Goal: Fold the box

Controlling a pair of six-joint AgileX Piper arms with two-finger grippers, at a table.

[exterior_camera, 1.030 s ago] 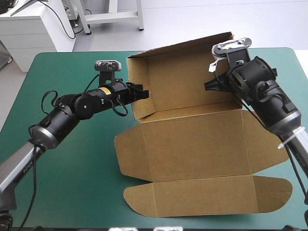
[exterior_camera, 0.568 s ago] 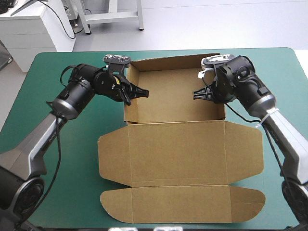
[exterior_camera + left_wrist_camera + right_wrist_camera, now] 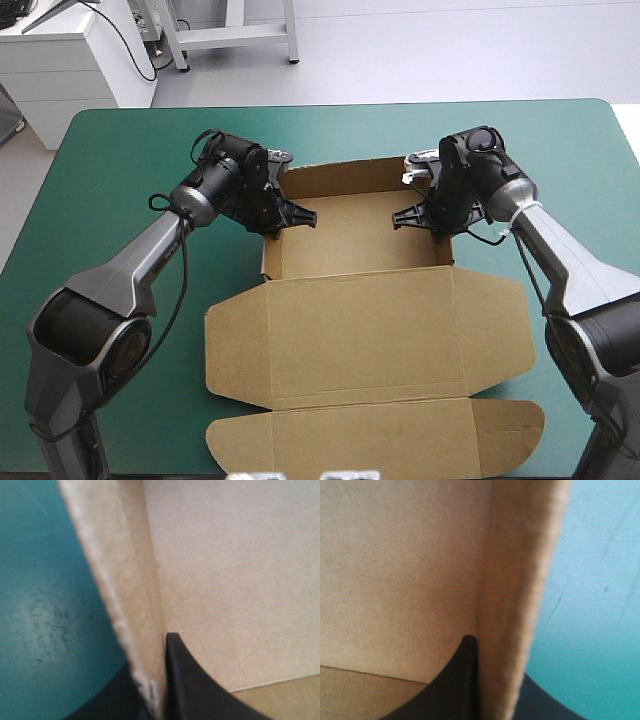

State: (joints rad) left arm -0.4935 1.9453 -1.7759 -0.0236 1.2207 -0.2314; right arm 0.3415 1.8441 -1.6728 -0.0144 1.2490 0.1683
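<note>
The box (image 3: 360,320) is an open tray, lid flat toward six o'clock. Left gripper (image 3: 285,214) clamps its nine o'clock wall, right gripper (image 3: 425,217) its three o'clock wall.

We see a table (image 3: 120,300) with a teal-green cover filling most of the frame, its far corners rounded. Beyond its far edge, across the top of the frame, lies a smooth pale grey floor (image 3: 450,50), evenly lit and without hard shadows. At the upper left stands a white cabinet (image 3: 60,70). Just right of it, the legs of a pale metal frame (image 3: 235,37) rest on the floor. Up close, the cover shows faint dark specks.
</note>
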